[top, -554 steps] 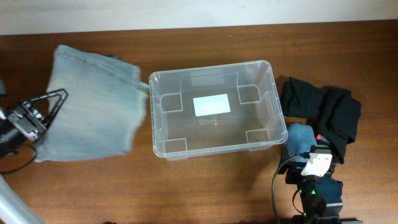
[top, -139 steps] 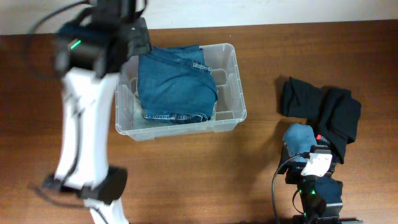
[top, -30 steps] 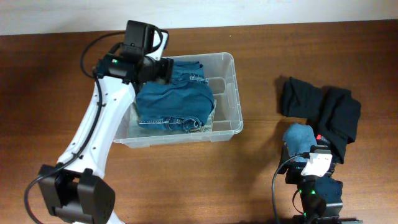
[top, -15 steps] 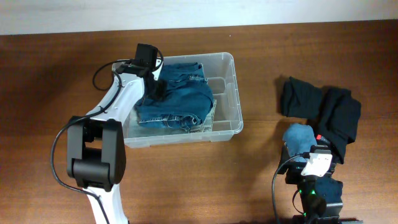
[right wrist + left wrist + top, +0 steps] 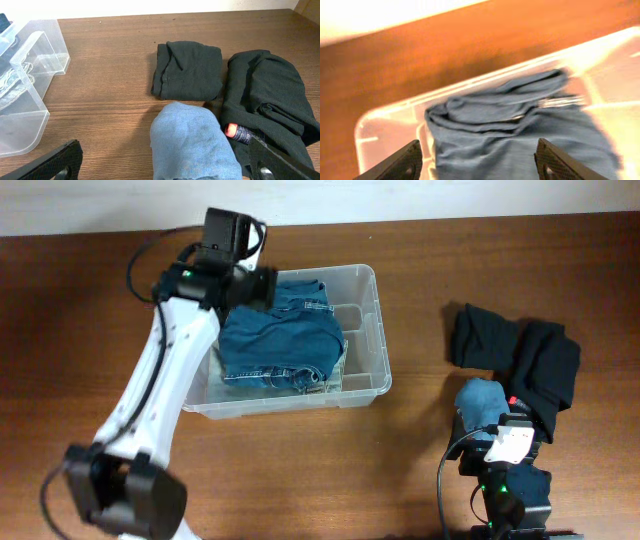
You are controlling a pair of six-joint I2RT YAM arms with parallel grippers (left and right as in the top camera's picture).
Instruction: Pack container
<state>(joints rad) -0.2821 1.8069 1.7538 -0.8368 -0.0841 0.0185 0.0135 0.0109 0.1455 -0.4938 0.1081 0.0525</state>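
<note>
The container (image 5: 365,330) is a clear plastic bin left of the table's middle, with folded blue jeans (image 5: 285,340) lying inside. My left gripper (image 5: 262,288) hovers over the bin's far left corner, jaws open, nothing between them. In the left wrist view the jeans (image 5: 520,135) lie just below both fingertips (image 5: 405,162). My right gripper (image 5: 167,165) rests open at the front right, with a folded light blue cloth (image 5: 195,140) lying on the table between its wide-spread fingers. The bin's corner (image 5: 30,75) shows at the left of the right wrist view.
Two folded black garments (image 5: 515,355) lie at the right, just behind the light blue cloth (image 5: 485,402); the right wrist view shows them as one (image 5: 187,70) and another (image 5: 270,100). Bare wooden table (image 5: 420,450) separates the bin from these clothes.
Half a second ago my left gripper was down on the jeans inside the bin; it has since lifted back up toward the far left corner. The jeans and right arm have not moved.
</note>
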